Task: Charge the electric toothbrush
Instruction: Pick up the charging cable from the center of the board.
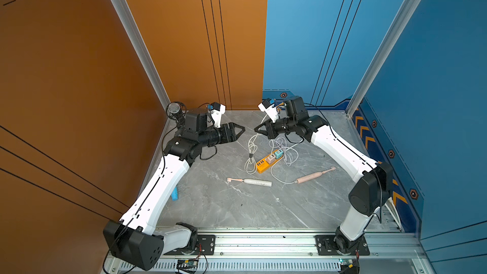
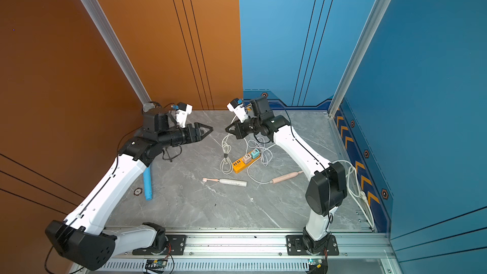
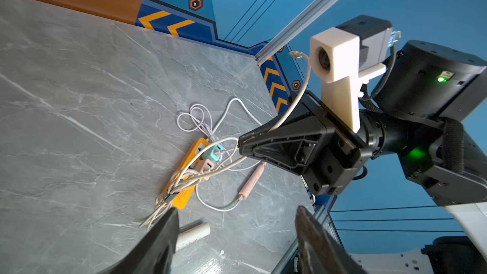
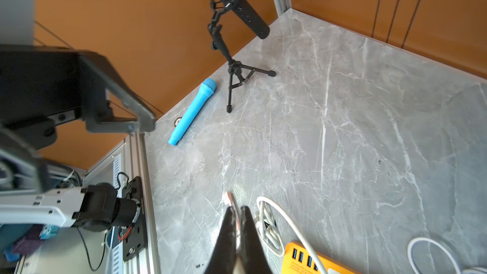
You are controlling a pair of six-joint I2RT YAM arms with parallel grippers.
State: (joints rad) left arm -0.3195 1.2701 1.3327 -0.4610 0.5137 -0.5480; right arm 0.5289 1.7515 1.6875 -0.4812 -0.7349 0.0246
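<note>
Marble tabletop (image 1: 210,206): right gripper (image 1: 255,129) pinches white cable (image 3: 297,93), left gripper (image 1: 243,128) spread empty, power strip (image 1: 263,166) label blurred.

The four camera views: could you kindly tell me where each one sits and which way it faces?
Top views: high over the base side, looking down on the table; left arm, right arm, left gripper and right gripper show.
Left wrist: on the left arm, facing the right gripper pinching the charging cable; own open gripper shows.
Right wrist: on the right arm, facing the microphone; own shut gripper shows.
Shared: all show the power strip.
</note>
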